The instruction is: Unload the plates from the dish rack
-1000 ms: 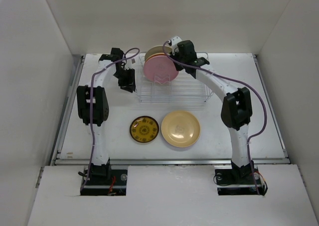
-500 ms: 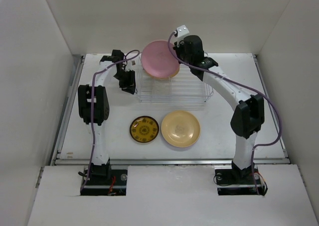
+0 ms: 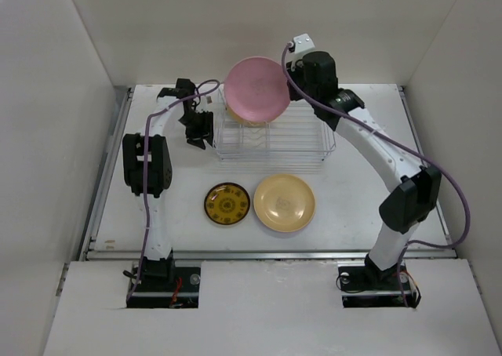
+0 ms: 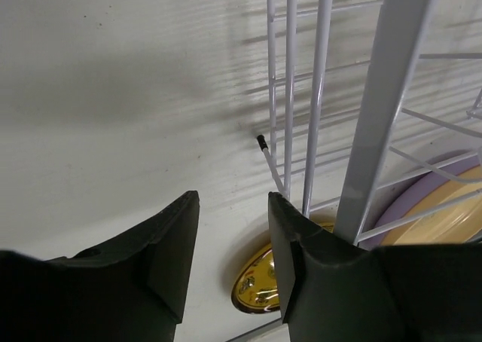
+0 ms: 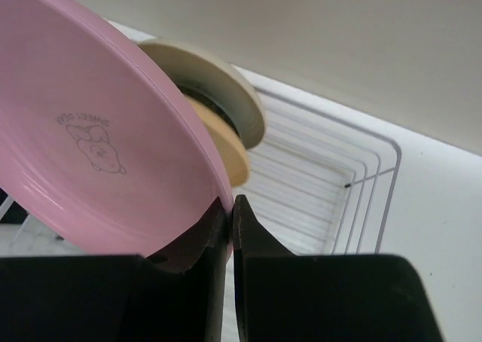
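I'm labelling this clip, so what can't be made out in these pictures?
- Top view: the pink plate, held by the right fingers, covers the dish rack's far end; plates there can't be counted.
- Left wrist view: left fingers and the bottom edge hide most of the patterned plate.
- Right wrist view: the pink plate's print is too small to read.

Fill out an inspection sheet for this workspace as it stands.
Surface: white table, carrying the rack and two plates.
Job's things: dish rack at the back; pink plate held above it; cream plate and tan plate standing in it; patterned mustard plate and yellow plate flat in front.
Clutter: nothing seen.
Grippers: right gripper shut on the pink plate's rim; left gripper open, empty, beside the rack's left end.
Cables: purple cables along both arms.
Surroundings: plain white walls.
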You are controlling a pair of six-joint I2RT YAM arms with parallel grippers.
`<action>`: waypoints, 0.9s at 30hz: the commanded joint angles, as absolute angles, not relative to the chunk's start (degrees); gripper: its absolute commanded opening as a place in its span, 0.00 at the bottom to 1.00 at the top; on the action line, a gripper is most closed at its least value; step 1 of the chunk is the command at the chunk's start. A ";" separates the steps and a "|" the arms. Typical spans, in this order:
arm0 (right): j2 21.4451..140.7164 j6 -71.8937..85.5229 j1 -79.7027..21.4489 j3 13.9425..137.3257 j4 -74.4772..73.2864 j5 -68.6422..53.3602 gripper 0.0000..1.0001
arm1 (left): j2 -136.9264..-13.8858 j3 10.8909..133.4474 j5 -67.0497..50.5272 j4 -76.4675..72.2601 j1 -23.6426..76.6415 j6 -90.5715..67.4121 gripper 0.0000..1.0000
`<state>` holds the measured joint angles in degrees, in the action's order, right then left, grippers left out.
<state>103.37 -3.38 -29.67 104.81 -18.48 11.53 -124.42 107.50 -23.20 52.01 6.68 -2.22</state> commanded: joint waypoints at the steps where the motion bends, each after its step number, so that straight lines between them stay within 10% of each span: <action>1: 96.69 0.87 -29.97 104.59 -26.34 7.05 0.00 | -119.36 110.39 -21.36 53.17 6.77 -1.05 0.39; 10: 85.89 5.00 -29.97 88.88 -51.40 -9.31 0.00 | -116.55 111.53 -18.46 53.17 6.77 0.70 0.43; 27: 85.24 16.08 -29.44 68.37 -50.17 -7.04 0.00 | -111.80 112.07 -14.85 52.56 6.77 3.51 0.47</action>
<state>83.33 13.39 -29.67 66.65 -51.62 -9.32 -117.30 110.28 -15.92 52.10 6.68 1.87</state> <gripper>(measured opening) 0.097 0.459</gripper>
